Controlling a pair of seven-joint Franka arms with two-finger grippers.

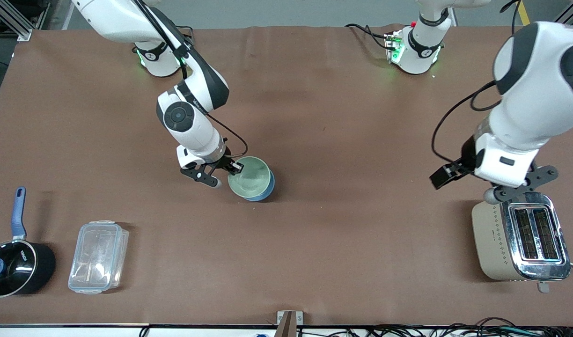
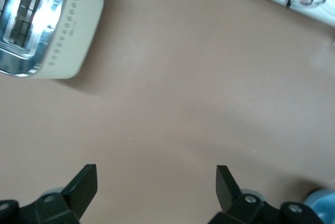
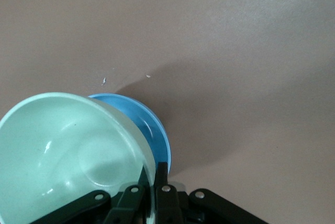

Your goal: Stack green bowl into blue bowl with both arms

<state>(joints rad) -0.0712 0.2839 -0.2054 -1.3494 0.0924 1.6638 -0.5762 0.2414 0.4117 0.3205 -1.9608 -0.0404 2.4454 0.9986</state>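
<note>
We read the green bowl [image 1: 249,178] as light, stiff, slick — right gripper [image 1: 222,172] pinches its rim, tilted into the blue bowl [image 1: 264,191]. Left gripper [image 1: 520,185] moves, spread, near the toaster [image 1: 520,236].

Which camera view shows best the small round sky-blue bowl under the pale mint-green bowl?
The right wrist view: the sky-blue bowl shows its rim and inner wall beside the tilted mint-green bowl, which the right gripper clamps at the rim. The front view shows only its outer edge. The left wrist view shows just a sliver of it.
</note>
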